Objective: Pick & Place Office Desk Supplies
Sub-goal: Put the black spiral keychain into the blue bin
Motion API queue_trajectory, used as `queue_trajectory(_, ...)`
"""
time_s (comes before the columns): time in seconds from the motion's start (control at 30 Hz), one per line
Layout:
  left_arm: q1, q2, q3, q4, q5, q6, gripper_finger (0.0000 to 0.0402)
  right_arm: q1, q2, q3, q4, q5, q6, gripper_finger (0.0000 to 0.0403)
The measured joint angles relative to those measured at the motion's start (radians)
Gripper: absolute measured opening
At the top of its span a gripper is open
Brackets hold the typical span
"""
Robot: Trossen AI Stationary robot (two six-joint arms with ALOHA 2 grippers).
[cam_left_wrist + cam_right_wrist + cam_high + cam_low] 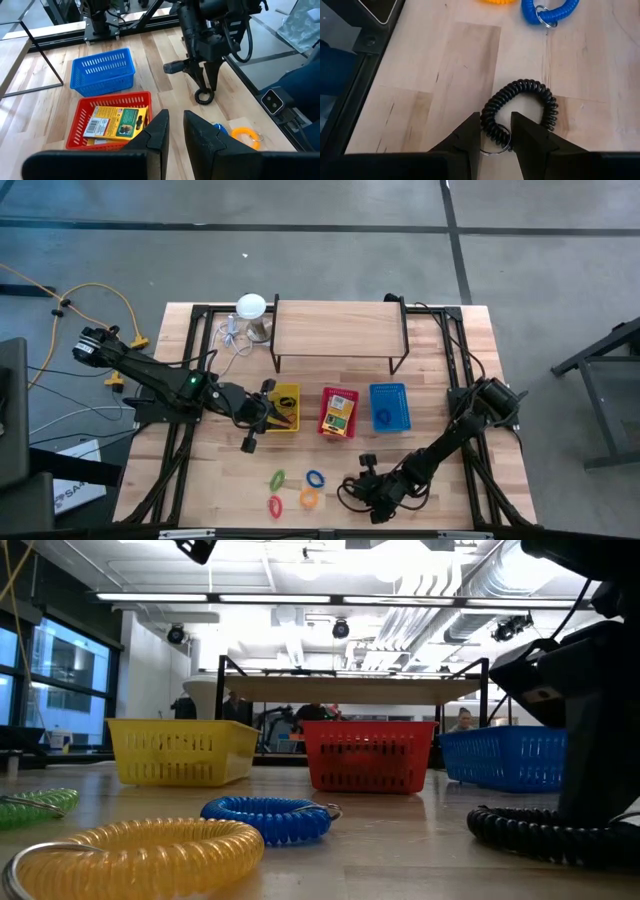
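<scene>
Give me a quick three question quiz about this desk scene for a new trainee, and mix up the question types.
1. True or false: the red basket holds a yellow-and-green card box.
2. Which coil lies between the right gripper fingers? A. blue coil B. black coil C. orange coil
3. Fill in: the left gripper is over the ____ basket.

Key: 1 true; 2 B; 3 yellow.
</scene>
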Motion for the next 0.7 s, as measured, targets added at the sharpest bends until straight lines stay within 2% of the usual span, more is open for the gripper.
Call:
queue_trajectory(0.13,0.0,0.0,0.0,0.002,0.0,0.0,0.0054,0.0,0.0,0.0,-0.009,-0.01,0.0,0.0097)
queue_trajectory(0.3,0.0,0.0,0.0,0.001,0.0,0.0,0.0054,-0.011,0.0,0.0,-0.008,-0.101,0.0,0.0097)
queue_trajectory(0.7,0.0,0.0,0.0,0.001,0.0,0.0,0.0054,-0.01,0.0,-0.001,-0.004,-0.103,-0.003,0.0097)
